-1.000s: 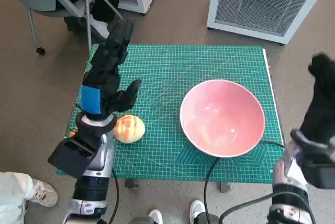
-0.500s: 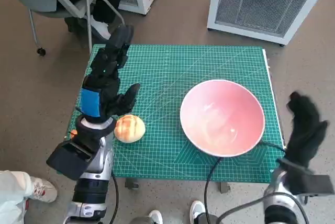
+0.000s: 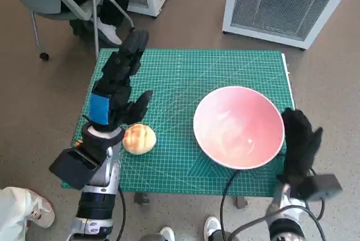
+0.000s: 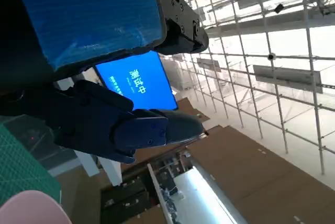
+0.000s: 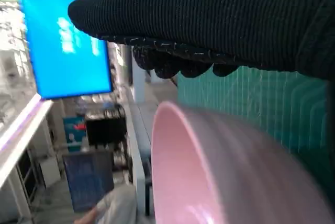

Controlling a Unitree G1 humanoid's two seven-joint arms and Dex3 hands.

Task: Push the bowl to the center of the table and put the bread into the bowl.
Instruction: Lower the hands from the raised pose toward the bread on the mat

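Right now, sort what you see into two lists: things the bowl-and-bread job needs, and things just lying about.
Job:
- large pink round bowl, on the mat's right side
- round golden bread roll, near the left edge
- left hand, held open above the roll
- gloved right hand, beside the bowl's right rim

Lying about:
- green gridded cutting mat
- white vented cabinet
- grey chair

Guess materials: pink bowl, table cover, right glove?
Bowl: glossy pink, with soft highlights; glazed ceramic or hard plastic, can't tell. Table cover: green matte cutting mat with a printed white grid, likely vinyl. Right robot hand: black knitted fabric, ribbing visible in the right wrist view.
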